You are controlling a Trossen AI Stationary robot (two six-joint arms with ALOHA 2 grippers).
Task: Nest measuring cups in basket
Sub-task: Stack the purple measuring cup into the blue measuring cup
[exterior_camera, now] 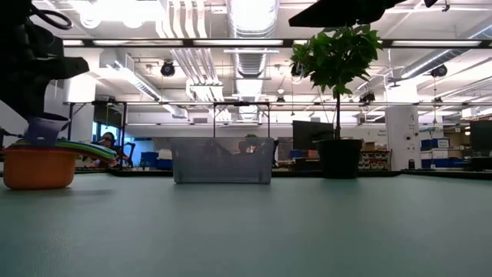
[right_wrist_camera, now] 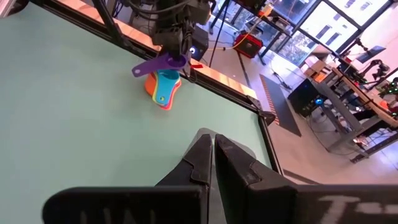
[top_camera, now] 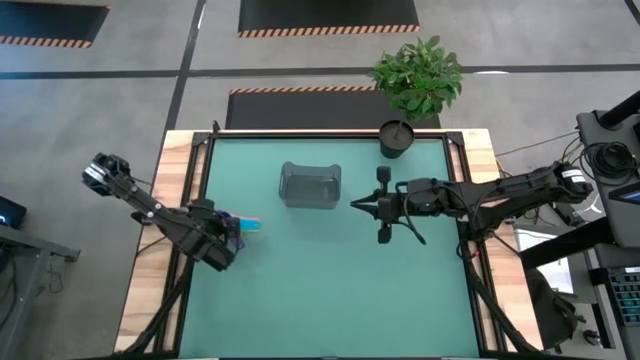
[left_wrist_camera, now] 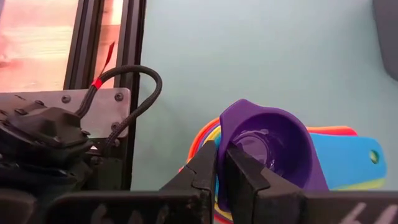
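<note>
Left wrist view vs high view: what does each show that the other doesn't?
Only the left wrist view: the left gripper pinching the rim of the purple cup, above the nested stack of cups.

Only the high view: the plant pot, and the right gripper next to the basket, shut on nothing.

Both: the left arm near the table's left edge, the basket, and the coloured cups.

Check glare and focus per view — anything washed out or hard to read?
Low view: ceiling lights blow out the top, plant is backlit and dark, orange cup reads fine. Left wrist view: wooden table edge is overexposed; purple cup in the left tool is sharp. Right wrist view: windows glare.
</note>
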